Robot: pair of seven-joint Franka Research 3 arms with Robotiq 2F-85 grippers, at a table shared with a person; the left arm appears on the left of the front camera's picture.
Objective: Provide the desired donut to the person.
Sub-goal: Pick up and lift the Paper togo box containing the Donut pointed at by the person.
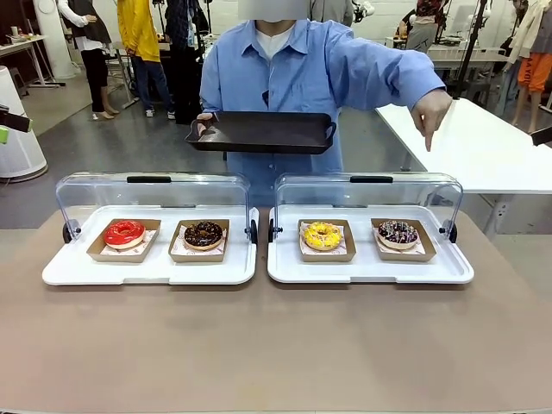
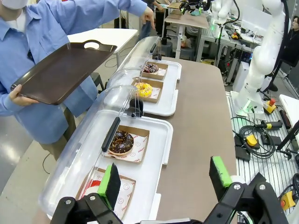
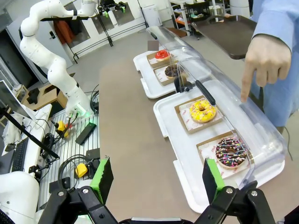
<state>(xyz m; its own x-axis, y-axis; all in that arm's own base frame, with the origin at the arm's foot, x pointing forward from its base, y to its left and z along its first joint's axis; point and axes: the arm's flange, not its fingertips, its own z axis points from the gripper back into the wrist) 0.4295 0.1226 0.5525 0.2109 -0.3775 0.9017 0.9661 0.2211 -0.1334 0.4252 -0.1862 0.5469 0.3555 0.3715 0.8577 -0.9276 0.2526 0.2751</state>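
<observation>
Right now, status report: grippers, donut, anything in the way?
Open, empty: left gripper, right gripper. The person's hand points down toward sprinkled donut, right tray. Its lid open, nothing covering it.

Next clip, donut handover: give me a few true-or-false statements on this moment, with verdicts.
1. The person holds a dark serving tray with one hand. True.
2. The person's free hand hangs at their side. False: it is raised, index finger pointing down toward the end where the sprinkled donut sits.
3. Both clear lids are rolled back open. True.
4. The robot's right hand grips a donut. False: it is open and empty.
5. The robot's left hand is open and holds nothing. True.
</observation>
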